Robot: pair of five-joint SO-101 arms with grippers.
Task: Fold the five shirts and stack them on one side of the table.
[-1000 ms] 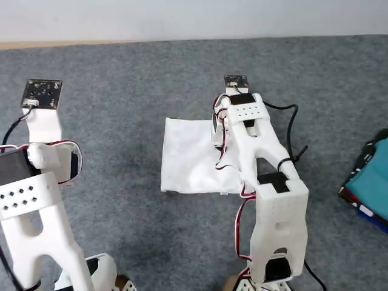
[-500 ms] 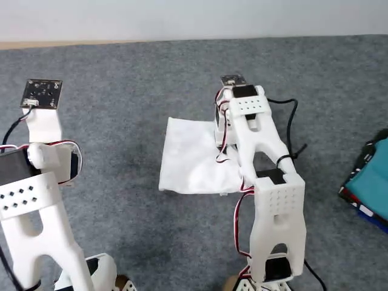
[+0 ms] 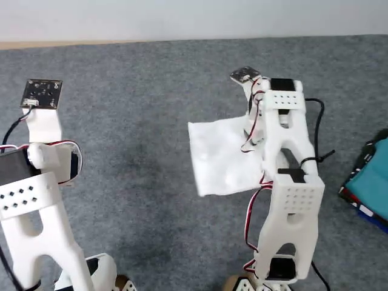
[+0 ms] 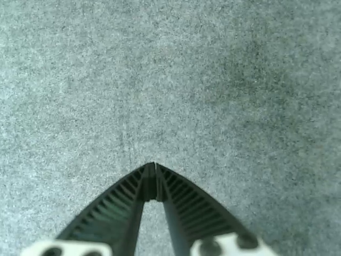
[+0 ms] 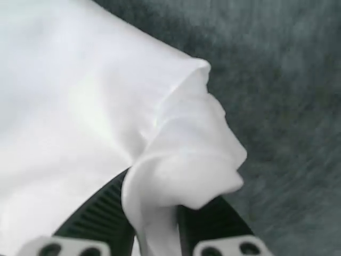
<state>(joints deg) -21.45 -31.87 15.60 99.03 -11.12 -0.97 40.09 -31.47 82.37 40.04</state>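
Note:
A folded white shirt (image 3: 224, 160) lies on the grey table surface (image 3: 139, 91) near the middle. The right arm stands over its right edge, and my right gripper (image 5: 154, 213) is shut on a bunched fold of the white shirt (image 5: 106, 106). At the left side of the table the left arm (image 3: 36, 182) stays apart from the shirt. My left gripper (image 4: 154, 178) is shut with its black ribbed fingers (image 4: 128, 200) together over bare grey surface (image 4: 170, 80), holding nothing.
At the right edge of the table lies a stack of folded clothes (image 3: 370, 182), teal on top with dark patterned cloth beneath. A pale wall strip (image 3: 182, 18) borders the table's far edge.
The right arm has swung to the right and dragged the white shirt with it toward the stack. The shirt has turned slightly. The left arm has not moved.

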